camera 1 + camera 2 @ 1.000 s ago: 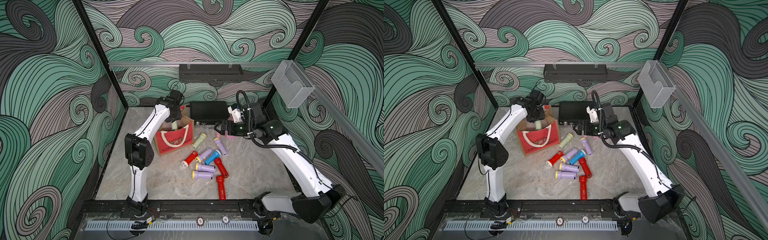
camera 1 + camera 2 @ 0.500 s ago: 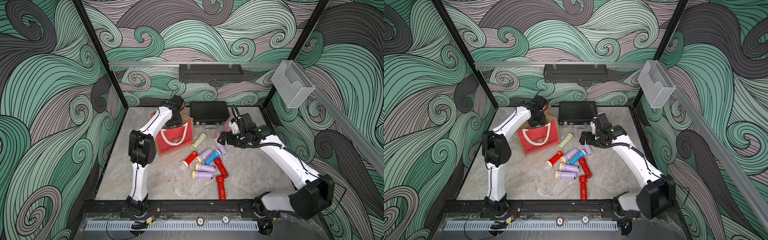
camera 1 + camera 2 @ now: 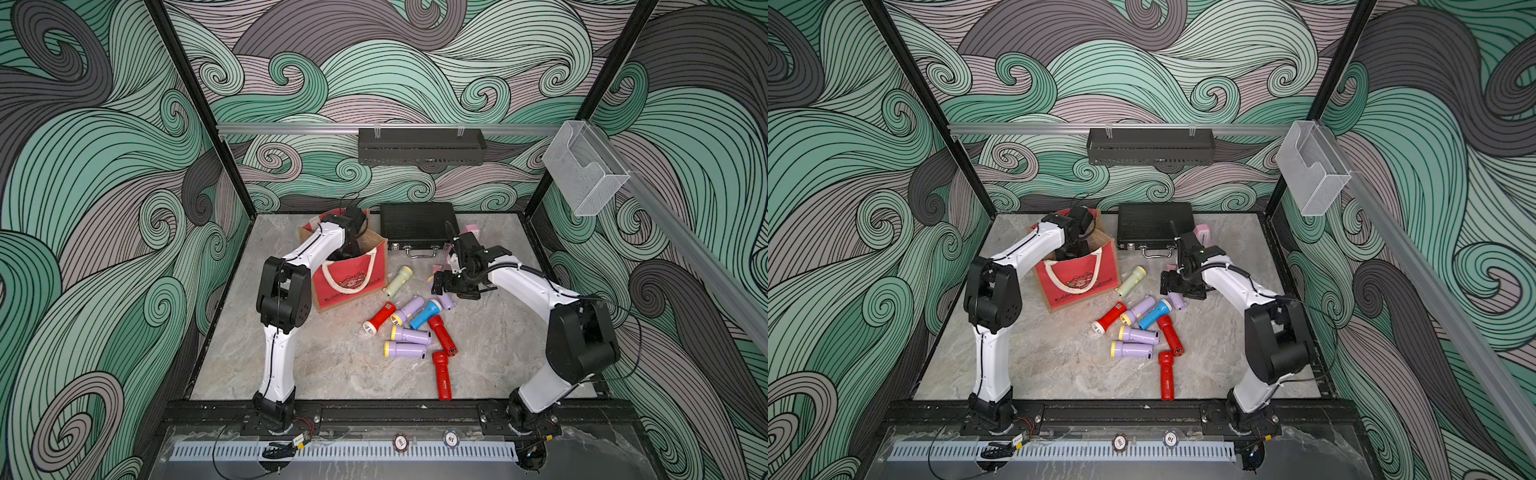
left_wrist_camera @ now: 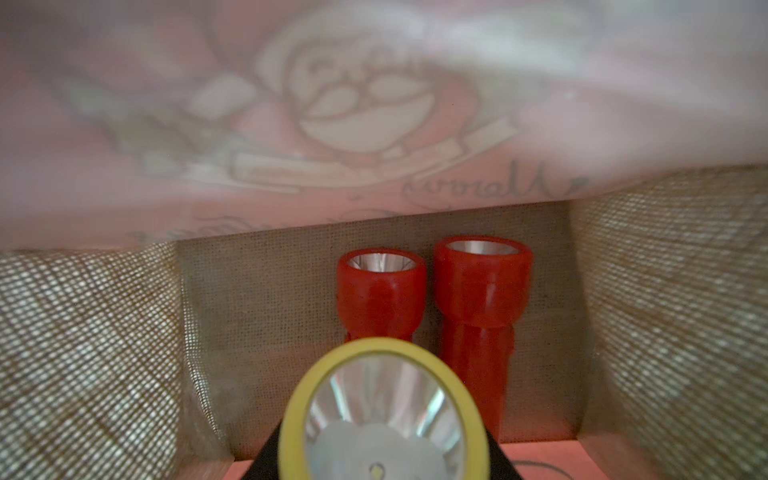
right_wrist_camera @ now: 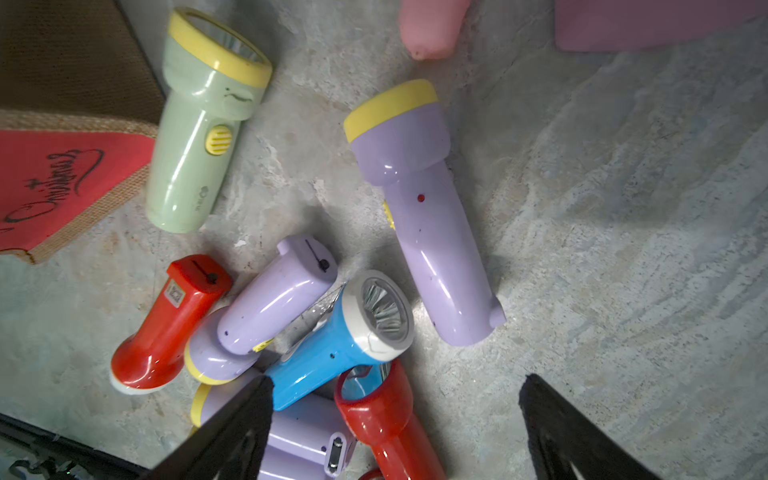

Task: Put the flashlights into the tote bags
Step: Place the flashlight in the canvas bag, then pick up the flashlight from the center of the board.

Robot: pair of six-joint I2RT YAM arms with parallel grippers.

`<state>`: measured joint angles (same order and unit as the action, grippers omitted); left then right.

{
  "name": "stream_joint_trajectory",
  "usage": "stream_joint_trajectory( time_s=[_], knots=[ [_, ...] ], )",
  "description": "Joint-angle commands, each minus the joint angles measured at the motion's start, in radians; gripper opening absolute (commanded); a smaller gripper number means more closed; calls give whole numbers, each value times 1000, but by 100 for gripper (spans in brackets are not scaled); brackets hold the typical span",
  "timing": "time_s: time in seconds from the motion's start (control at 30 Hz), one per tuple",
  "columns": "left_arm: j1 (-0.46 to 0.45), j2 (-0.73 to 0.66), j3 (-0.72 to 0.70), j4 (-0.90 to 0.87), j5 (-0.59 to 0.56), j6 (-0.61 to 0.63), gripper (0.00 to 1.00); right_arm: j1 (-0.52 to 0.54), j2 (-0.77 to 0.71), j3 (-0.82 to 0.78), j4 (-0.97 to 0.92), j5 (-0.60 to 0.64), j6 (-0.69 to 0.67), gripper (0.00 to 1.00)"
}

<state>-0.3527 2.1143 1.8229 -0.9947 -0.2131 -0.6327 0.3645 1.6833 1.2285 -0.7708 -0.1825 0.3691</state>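
Left fingers (image 4: 264, 463) clamped on a yellow-headed flashlight (image 4: 380, 411) inside the tote bag (image 3: 353, 282), with two red flashlights (image 4: 380, 291) in there beyond them. Right fingers (image 5: 561, 432) apart over the table (image 5: 623, 249). The lilac flashlight (image 5: 419, 216) lies just ahead of their gap, long axis running away from them, tail nearest. The right arm is nearer, so this is likely its next grab.

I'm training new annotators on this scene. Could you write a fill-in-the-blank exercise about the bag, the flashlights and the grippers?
1. The tote bag holds ___ red flashlights.
2. The left gripper is shut on a flashlight with a ___ head.
3. The right gripper has its jaws ___ above the table.
4. The case with the metal handle is ___.
Missing words: two; yellow; open; black.
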Motion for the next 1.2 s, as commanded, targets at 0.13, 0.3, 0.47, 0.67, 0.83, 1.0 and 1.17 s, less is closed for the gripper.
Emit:
stream_joint_trajectory(
  time_s=[0.13,0.3,0.47,0.67,0.83,1.0,1.17],
  knots=[
    [20,-60,-42,26,-9,-4,12,-12,101,59,21,35,-49,90],
    [21,-80,-63,42,-6,-3,24,-12,147,68,24,35,-62,90],
    [21,-106,-74,44,0,-7,45,-11,164,57,37,31,-62,89],
    [20,-158,-77,42,5,-1,66,-12,175,52,40,31,-73,87],
    [20,-211,-74,41,15,10,83,-12,186,44,39,36,-80,86],
    [21,-260,-74,41,43,31,92,-12,188,37,40,38,-81,86],
    [20,-307,-77,41,79,50,95,-12,193,37,39,35,-83,85]
  ],
)
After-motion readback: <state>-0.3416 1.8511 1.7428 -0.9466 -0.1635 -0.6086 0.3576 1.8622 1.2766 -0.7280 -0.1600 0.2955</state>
